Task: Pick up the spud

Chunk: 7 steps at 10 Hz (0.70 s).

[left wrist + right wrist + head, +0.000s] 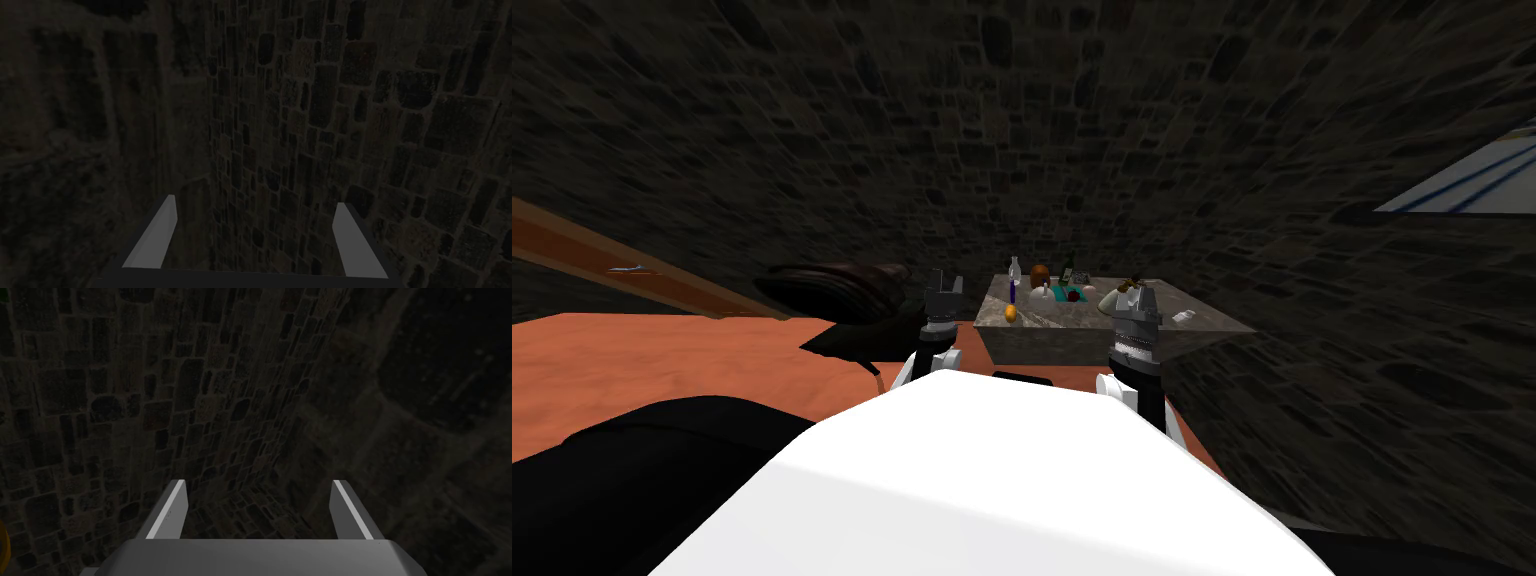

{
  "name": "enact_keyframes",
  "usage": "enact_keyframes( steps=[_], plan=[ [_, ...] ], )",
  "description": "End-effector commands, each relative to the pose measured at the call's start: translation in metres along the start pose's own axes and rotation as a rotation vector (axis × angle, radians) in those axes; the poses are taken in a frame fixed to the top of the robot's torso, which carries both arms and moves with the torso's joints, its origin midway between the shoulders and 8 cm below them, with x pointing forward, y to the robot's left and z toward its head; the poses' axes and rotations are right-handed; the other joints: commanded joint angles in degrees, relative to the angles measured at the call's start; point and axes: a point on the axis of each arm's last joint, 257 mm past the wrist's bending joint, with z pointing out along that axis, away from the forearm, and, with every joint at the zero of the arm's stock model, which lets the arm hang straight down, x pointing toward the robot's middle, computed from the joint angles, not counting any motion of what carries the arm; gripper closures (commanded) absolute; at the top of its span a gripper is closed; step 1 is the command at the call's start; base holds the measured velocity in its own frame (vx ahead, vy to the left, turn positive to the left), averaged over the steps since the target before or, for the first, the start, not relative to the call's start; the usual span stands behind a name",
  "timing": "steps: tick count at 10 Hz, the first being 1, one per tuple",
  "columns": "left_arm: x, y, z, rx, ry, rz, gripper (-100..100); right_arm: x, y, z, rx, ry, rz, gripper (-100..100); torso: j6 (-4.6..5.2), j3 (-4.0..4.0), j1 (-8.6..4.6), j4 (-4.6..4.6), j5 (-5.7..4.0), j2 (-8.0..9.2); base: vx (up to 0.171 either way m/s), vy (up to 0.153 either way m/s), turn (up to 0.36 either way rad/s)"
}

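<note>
1. As best you can pick it out, the spud [1112, 299] is a pale tan, rounded lump. It lies on the right half of the grey stone-topped table [1212, 322], closer to the far edge than the near one. It is small and dim, so you cannot read its skin.
2. The right gripper [1135, 292] stands to the right of it in the head view. You cannot tell the spud's full outline, but the two do not touch.
3. The right gripper's fingers [172, 508] are spread apart with nothing between them.
4. The left gripper [944, 283] is raised to the left of the table's left edge. Its fingers [155, 235] are spread too and hold nothing.
5. A yellow-orange ball [1010, 312] sits at the table's near left corner. The bottles and other small things toward the far edge are too small to name.
6. A yellow sliver [3, 543] beside the right gripper's body is cut off, and you cannot tell what it is.
</note>
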Motion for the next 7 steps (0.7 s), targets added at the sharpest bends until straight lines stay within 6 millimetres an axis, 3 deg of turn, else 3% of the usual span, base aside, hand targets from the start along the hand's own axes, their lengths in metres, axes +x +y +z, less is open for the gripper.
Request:
enact_keyframes(
  steps=[1,4,7],
  plan=[
    [0.007,0.016,0.007,-0.031,0.035,0.003,-100,0.0,0.0,0.0,0.0,0.0,0.0,0,0.0,0.0,0.0,0.0,0.0,0.0,-0.099,0.062,-0.125],
    [0.012,0.033,0.015,-0.065,0.061,0.005,-100,0.0,0.0,0.0,0.0,0.0,0.0,0,0.01,0.33,0.5,0.13,0.11,0.56,-0.143,0.107,-0.096],
    [0.021,0.066,0.03,-0.129,0.104,0.013,-100,0.0,0.0,0.0,0.0,0.0,0.0,0,0.02,0.25,0.33,0.1,0.07,0.44,-0.125,0.084,-0.124]
  ],
)
